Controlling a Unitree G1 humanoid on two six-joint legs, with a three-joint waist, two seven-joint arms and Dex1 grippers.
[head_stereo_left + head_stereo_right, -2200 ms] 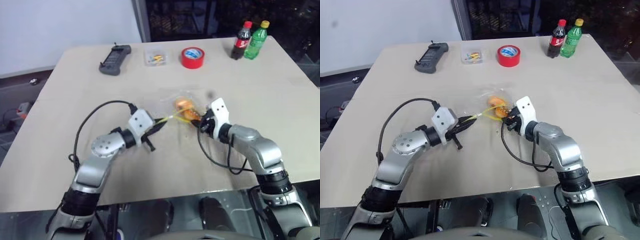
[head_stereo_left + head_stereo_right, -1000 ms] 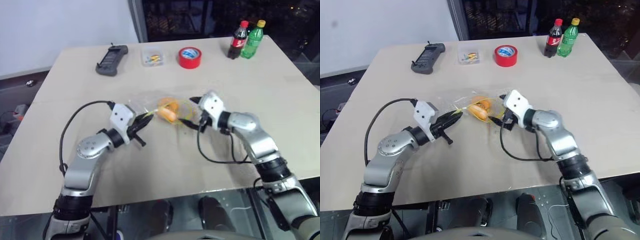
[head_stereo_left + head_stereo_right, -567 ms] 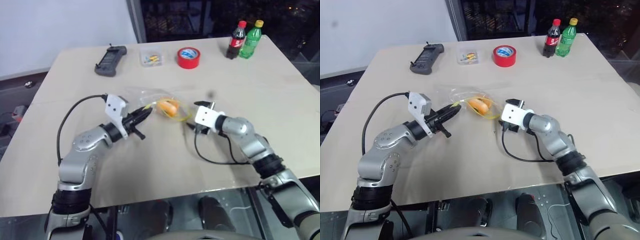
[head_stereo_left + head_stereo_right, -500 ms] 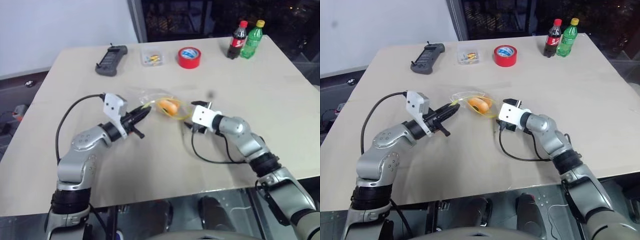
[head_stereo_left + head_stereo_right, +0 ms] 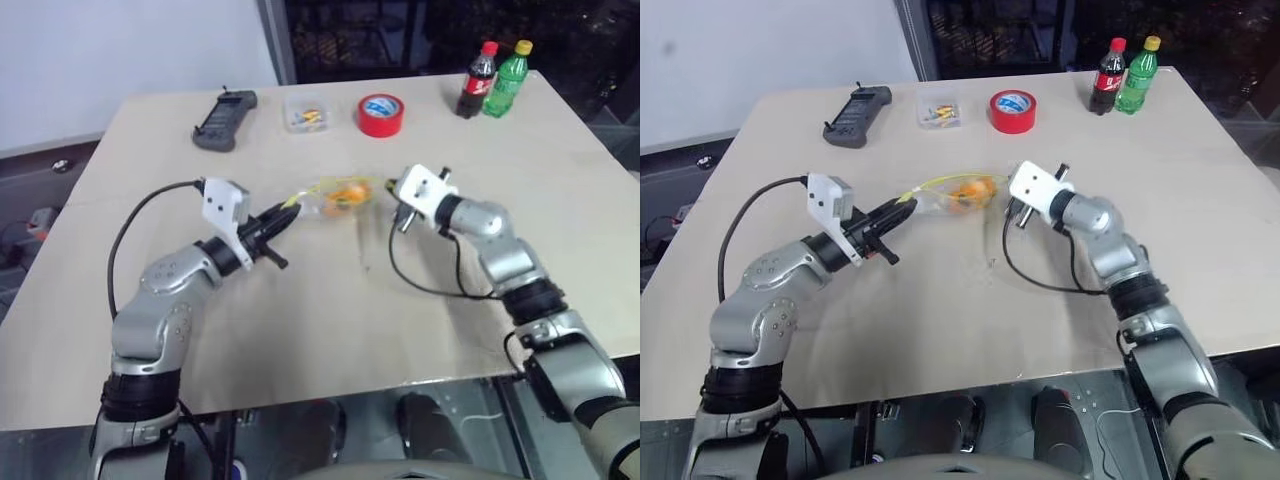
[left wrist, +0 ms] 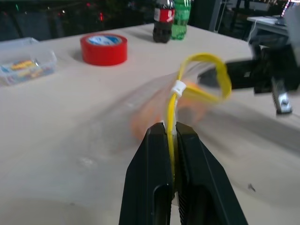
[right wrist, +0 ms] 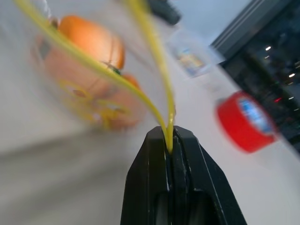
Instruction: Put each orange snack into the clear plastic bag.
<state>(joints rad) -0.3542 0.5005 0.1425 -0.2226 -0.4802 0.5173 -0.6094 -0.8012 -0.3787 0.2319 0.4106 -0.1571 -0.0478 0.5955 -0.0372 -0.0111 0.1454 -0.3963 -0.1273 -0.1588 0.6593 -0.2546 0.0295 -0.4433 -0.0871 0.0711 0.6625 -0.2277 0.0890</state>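
The clear plastic bag point(image 5: 335, 196) hangs above the table, stretched between my two grippers. Two orange snacks point(image 7: 93, 41) point(image 7: 117, 110) lie inside it, seen through the film. My left gripper point(image 5: 289, 212) is shut on the bag's yellow strip point(image 6: 172, 112) at one end. My right gripper point(image 5: 387, 192) is shut on the same yellow strip point(image 7: 154, 51) at the other end, with the snacks just beyond its fingertips.
At the table's far side stand a red tape roll point(image 5: 381, 114), a small clear box point(image 5: 304, 113) and a black handheld device point(image 5: 221, 118). Two bottles point(image 5: 478, 80) point(image 5: 503, 78) stand at the far right corner.
My right gripper, open and lowered beside the bag half a second ago, has risen, moved forward and shut on the yellow strip. The bag now stretches between both grippers.
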